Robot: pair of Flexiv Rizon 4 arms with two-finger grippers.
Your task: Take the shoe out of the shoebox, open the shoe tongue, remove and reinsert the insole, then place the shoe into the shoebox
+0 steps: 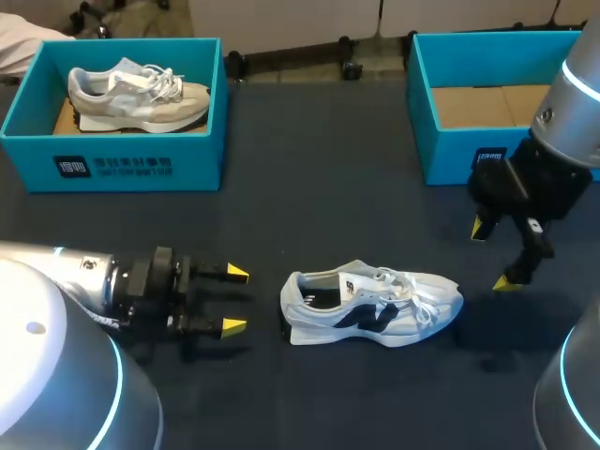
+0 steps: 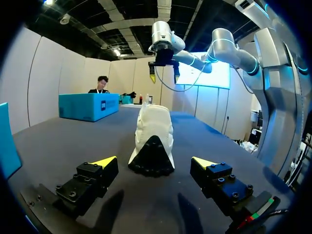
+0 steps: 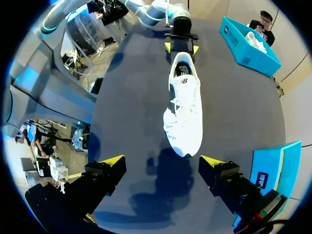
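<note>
Left claw (image 1: 234, 300), right claw (image 1: 493, 255) released, white shoe (image 1: 375, 307) between, left shoebox (image 1: 112, 164) holding grey shoe (image 1: 141, 94), right shoebox (image 1: 450, 155) cardboard-floored

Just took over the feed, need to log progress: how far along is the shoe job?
Done: the white shoe is out on the table; the right shoebox is empty. In hand: nothing, the left end effector and right end effector are open by its heel and toe. Seemingly left: tongue, insole out and back, reboxing.

Shoe (image 1: 375, 305): showing white upper, black side panels.
2nd shoe (image 1: 136, 94): showing grey-beige.
Left shoebox (image 1: 141, 167), right shoebox (image 1: 448, 155): showing teal walls.
Table (image 1: 309, 187): showing dark navy.
Left gripper (image 1: 234, 300), right gripper (image 1: 493, 255): showing black bodies, yellow tips.
</note>
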